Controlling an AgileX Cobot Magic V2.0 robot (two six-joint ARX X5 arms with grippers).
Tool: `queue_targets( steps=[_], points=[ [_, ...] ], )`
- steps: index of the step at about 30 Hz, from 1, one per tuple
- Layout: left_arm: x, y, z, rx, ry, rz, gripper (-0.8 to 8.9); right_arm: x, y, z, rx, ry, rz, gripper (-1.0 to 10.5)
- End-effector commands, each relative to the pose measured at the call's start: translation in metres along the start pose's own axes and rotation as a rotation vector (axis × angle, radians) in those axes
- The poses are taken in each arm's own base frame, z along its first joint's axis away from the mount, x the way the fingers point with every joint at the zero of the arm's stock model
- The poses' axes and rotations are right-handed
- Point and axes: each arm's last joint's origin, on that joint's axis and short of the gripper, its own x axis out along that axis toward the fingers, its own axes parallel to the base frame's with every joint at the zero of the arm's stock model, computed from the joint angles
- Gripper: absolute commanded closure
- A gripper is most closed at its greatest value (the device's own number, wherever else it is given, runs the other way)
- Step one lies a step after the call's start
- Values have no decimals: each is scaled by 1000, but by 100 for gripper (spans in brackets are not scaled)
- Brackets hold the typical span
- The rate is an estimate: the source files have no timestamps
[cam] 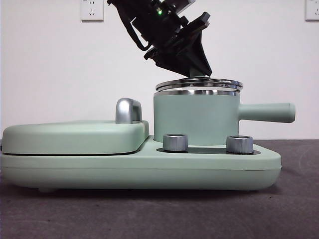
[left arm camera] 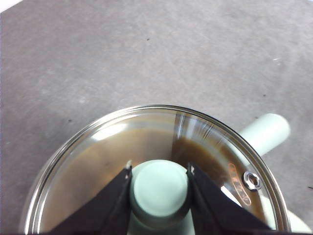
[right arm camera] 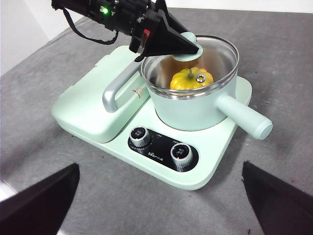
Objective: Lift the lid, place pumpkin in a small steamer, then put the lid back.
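The small steamer (cam: 194,119) stands on the right half of the mint green base, its long handle (cam: 266,112) pointing right. The lid (cam: 199,83) lies slightly tilted at the pot's steel rim; I cannot tell whether it rests fully on it. My left gripper (left arm camera: 159,171) is shut on the lid's mint green knob (left arm camera: 159,191), reaching down from the upper left (cam: 192,62). Through the glass, the pumpkin (right arm camera: 188,81) sits inside the pot (right arm camera: 195,110). My right gripper (right arm camera: 161,166) hangs open, high and in front of the appliance, holding nothing.
The flat mint green grill cover (cam: 75,137) with a silver handle (cam: 127,110) fills the base's left half. Two silver knobs (cam: 175,142) (cam: 239,144) stand on the base's front. Grey tabletop (right arm camera: 293,63) surrounds the appliance; a white wall with sockets is behind.
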Motion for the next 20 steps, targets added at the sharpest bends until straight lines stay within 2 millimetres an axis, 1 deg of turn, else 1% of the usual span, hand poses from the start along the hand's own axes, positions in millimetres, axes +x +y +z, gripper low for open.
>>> queue_targets(
  steps=[1,5,9,15,20],
  points=[
    [-1,3,9,29,-40,6,759,-1,1,2,14,-10,9,424],
    [-1,4,8,32,-31,7,758,-1,1,2,21,-11,9,424],
    [0,1,6,43,-11,-3,758,-1,1,2,34,-11,9,424],
    [0,1,7,49,-19,-3,758,-1,1,2,38,-11,9,424],
    [2,-5,10,65,-45,-10,758,-1,1,2,44,-11,10,424]
  ],
)
